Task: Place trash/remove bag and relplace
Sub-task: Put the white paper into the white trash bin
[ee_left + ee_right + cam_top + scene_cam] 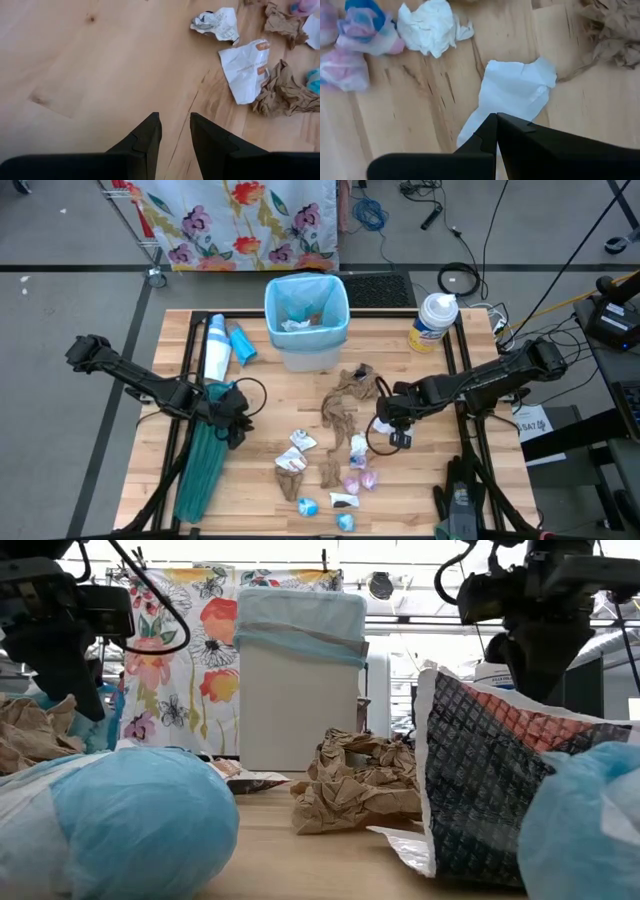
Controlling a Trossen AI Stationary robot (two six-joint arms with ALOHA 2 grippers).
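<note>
The trash-gathering step looks underway: the right gripper point(398, 438), clenched with nothing visibly between its fingers, hovers over scraps of trash point(330, 470) on the wooden table point(440, 490), needing to open and descend, while the left gripper point(238, 430) waits slightly parted beside the teal replacement bag point(200, 470), the lined bin point(306, 320) before a floral cloth point(240, 220).

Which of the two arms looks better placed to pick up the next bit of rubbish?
Probably the right. Its hand hangs over the white paper scrap, fingers shut, right beside the scattered trash. The left hand, fingers slightly apart, is over bare table, farther from the scraps.
</note>
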